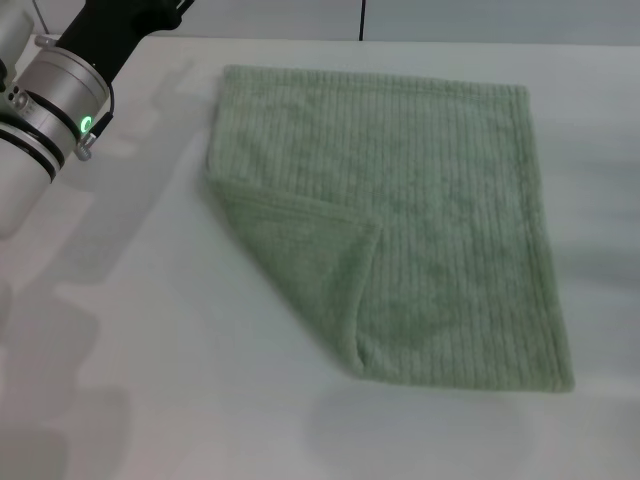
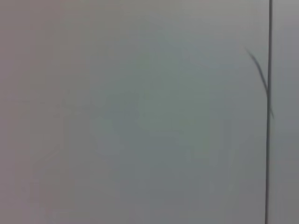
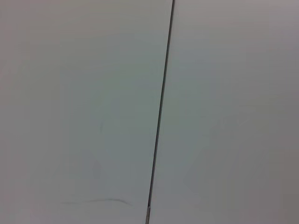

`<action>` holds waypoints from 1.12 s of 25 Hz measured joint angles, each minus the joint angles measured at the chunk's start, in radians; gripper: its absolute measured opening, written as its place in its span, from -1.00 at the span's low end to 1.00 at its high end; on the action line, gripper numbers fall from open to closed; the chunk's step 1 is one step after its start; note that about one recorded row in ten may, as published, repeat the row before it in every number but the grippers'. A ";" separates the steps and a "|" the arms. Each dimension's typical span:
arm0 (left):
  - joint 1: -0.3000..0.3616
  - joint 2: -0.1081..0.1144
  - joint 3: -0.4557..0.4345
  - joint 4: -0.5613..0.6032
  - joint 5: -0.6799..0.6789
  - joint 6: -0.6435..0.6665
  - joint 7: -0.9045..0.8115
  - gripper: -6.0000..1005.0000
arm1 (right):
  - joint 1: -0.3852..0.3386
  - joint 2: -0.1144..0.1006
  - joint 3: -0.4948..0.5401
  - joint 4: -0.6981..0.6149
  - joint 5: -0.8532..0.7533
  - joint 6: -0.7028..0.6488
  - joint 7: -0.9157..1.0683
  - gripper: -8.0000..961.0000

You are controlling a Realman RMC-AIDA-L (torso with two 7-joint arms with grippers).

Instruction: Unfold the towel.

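Neither claw shows, so I cannot tell their state; my left arm (image 1: 50, 90) sits at ten o'clock while the towel (image 1: 440, 220) lies mid-tabletop (image 1: 150, 380), soft and limp, best pinched at its folded-over corner (image 1: 370, 228).

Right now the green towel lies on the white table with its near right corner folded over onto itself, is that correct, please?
Not quite: the folded corner is the near left one. The head view shows the towel on the white table with its near left corner folded over onto itself.
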 joint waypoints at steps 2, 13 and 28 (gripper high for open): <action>-0.001 0.000 0.000 0.000 0.000 0.000 0.000 0.61 | 0.000 0.000 0.000 0.000 0.000 0.000 0.000 0.14; -0.001 0.000 0.000 0.000 0.000 0.002 0.000 0.61 | 0.005 0.001 -0.002 0.000 -0.003 0.000 0.000 0.13; -0.001 0.000 0.000 0.000 0.000 0.004 0.000 0.61 | 0.014 -0.002 -0.110 0.000 -0.003 -0.028 0.000 0.12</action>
